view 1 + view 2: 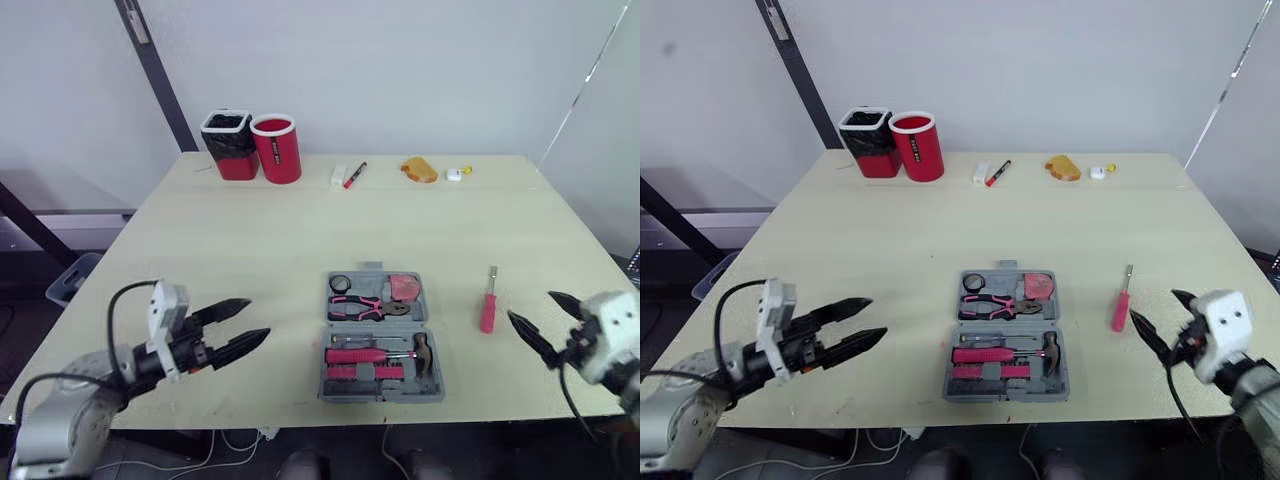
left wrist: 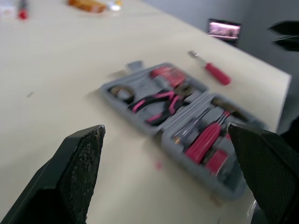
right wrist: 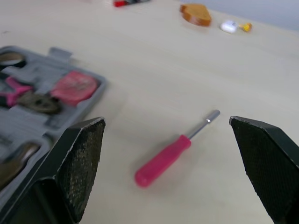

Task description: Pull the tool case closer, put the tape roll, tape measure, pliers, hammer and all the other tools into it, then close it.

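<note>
Work on the pale wooden table (image 1: 250, 250) centres on the grey plastic tool case (image 1: 380, 397), which lies open and flat near the front edge, within reach of both arms, so it probably needs no more pulling. Its far half holds the small black tape roll (image 1: 340, 284), the pink-handled pliers (image 1: 365, 307) and the reddish tape measure (image 1: 404, 288). The near half holds the hammer (image 1: 420, 350) and some pink bit holders. Each sits in its own recess, which is likely why nothing overlaps.

At 3 o'clock from the case, apart from it, the red-handled screwdriver (image 1: 488, 310) lies bare on the table with its shaft pointing to 12 o'clock. It looks like the last tool to go in.

The right gripper (image 1: 530, 305) hangs just beyond the screwdriver at about 4 o'clock, fingers spread and empty, and its wrist view frames the tool between them, a fair line-up for a pick. The left gripper (image 1: 258, 318) is moving at 9 o'clock from the case, fingers also apart and empty, perhaps to steady the case or fold the lid.

At 11 o'clock, along the far edge, stand a red bin lined with a black bag (image 1: 229, 144) and a red cup (image 1: 277, 149), well clear.
</note>
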`<state>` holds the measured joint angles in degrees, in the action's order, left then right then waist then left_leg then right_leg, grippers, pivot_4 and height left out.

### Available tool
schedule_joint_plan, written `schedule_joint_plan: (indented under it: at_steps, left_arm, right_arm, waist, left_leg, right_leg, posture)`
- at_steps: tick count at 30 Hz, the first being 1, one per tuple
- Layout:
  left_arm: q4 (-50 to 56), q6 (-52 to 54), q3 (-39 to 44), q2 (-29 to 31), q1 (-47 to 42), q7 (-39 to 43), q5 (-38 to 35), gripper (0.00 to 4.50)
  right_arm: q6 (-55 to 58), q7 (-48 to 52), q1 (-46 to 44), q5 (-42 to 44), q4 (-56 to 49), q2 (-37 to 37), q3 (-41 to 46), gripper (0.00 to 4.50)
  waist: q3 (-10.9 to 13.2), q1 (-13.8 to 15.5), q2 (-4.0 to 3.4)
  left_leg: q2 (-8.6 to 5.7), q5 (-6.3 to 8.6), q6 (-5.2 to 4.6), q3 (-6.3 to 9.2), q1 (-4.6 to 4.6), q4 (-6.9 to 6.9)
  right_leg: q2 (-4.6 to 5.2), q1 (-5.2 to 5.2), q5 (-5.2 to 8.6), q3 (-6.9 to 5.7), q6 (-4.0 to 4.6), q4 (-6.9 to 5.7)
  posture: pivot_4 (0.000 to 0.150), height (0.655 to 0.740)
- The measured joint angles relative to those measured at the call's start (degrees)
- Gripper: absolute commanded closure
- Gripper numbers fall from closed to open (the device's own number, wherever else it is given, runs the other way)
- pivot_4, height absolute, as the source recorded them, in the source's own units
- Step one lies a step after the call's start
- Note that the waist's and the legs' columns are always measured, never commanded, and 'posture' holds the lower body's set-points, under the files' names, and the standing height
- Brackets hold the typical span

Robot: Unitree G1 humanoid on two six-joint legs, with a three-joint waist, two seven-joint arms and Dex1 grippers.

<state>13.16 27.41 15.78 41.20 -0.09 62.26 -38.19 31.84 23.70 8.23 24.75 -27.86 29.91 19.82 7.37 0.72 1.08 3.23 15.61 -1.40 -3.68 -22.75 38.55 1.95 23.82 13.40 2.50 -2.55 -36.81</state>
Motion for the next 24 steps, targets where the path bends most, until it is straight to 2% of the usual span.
schedule_joint_plan:
  at_steps: [5,9,13,16,24]
  left_arm:
    - [2.13,-1.98,-5.29,-1.69,-6.82,-1.17,2.07,0.05]
    - [2.13,-3.29,-7.23,-2.15,-8.89,0.48,2.02,0.05]
    - [2.12,-1.71,-7.64,-0.80,-11.56,3.59,-0.12,0.05]
    - [2.16,-1.33,-7.92,-0.58,-13.56,5.60,-1.55,0.05]
    - [2.15,-1.72,-8.01,-0.53,-12.24,6.86,-1.89,0.05]
  right_arm:
    - [15.81,-14.95,-11.87,-3.40,1.50,-6.88,-5.04,0.00]
    - [19.57,-20.18,-17.17,-5.36,6.75,-10.52,-5.54,0.00]
    - [19.21,-22.43,-19.99,-7.68,12.46,-12.83,-7.37,0.00]
    - [17.13,-24.73,-23.71,-10.52,20.57,-15.62,-8.64,0.00]
    - [9.95,-26.48,-27.97,-14.17,32.12,-17.53,-8.88,0.00]
  waist:
    - [0.02,-0.46,0.01]
    - [0.05,-0.85,0.08]
    - [0.08,-1.44,0.11]
    - [0.09,-1.93,0.10]
    - [0.11,-2.47,0.09]
  left_leg:
    - [-0.02,0.00,0.00,-0.32,0.00,-0.08]
    - [-0.03,0.00,-0.01,-0.29,-0.03,-0.12]
    - [-0.01,-0.01,-0.01,-0.27,-0.01,-0.13]
    - [-0.02,-0.01,-0.02,-0.33,0.03,-0.12]
    - [-0.01,-0.01,-0.02,-0.30,0.00,-0.16]
  right_leg:
    - [-0.03,0.01,0.00,0.08,-0.01,0.03]
    - [-0.07,0.02,0.00,0.06,-0.02,0.05]
    - [-0.11,0.01,0.01,0.09,-0.03,0.04]
    - [-0.12,0.01,0.00,0.15,-0.04,0.03]
    - [-0.14,0.02,0.01,0.15,-0.06,0.03]
  posture:
    - [0.150,0.7400]
    - [0.150,0.7400]
    - [0.150,0.7400]
    - [0.150,0.7400]
    - [0.150,0.7400]
